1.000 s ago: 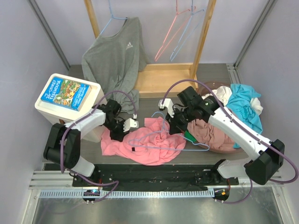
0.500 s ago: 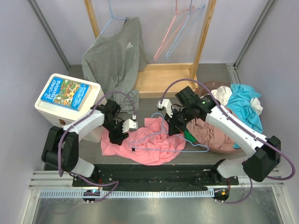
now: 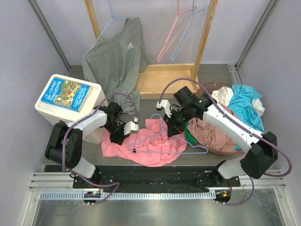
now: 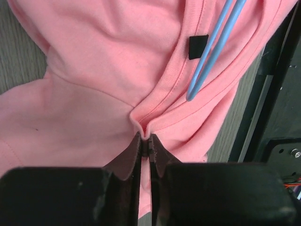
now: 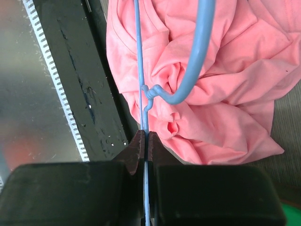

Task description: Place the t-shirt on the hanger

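Our left gripper (image 4: 145, 141) pinches a fold of the t-shirt (image 4: 89, 94) near the tabletop's (image 4: 14, 61) near edge, to open it; our right gripper (image 5: 145, 141) clamps the hanger (image 5: 200, 56), probably for threading.

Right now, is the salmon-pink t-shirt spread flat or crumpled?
Crumpled. The t-shirt lies bunched in deep folds, not flat; the left gripper pinches one fold.
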Controlling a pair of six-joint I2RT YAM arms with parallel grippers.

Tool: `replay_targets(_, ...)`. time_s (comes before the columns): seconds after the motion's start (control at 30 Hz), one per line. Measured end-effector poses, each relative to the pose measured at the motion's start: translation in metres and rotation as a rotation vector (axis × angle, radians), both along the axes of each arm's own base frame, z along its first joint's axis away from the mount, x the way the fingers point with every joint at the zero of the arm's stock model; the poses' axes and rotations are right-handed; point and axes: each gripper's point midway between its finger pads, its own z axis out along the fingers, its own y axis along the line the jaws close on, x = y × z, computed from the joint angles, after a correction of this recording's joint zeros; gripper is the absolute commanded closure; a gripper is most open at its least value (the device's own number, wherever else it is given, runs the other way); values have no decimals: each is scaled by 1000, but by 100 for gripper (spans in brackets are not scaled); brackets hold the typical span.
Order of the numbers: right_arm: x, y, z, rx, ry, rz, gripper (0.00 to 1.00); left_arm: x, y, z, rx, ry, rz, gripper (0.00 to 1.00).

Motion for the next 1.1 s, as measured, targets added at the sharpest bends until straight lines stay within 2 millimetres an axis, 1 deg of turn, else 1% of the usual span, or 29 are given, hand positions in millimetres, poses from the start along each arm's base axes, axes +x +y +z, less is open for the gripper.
replay_targets(0.1,1,2,-4,-5,19,-7,99,0,-1,6,-10,-17,0,92)
replay_targets(0.27,2,6,-4,8,32,-15,99,-2,-3,28,-49,-80,-2,90)
replay_targets(0.33,4,8,-3,17,32,-18,99,-3,-3,33,-60,-95,-3,90)
replay_targets(0.57,8,17,-2,50,34,-17,99,-12,-1,40,-72,-107,-3,89)
replay_targets(0.87,11,28,-2,92,50,-3,99,-17,-3,44,-86,-80,13,88)
replay_targets(1.1,15,42,0,145,22,8,99,-8,-15,67,-140,-88,42,89)
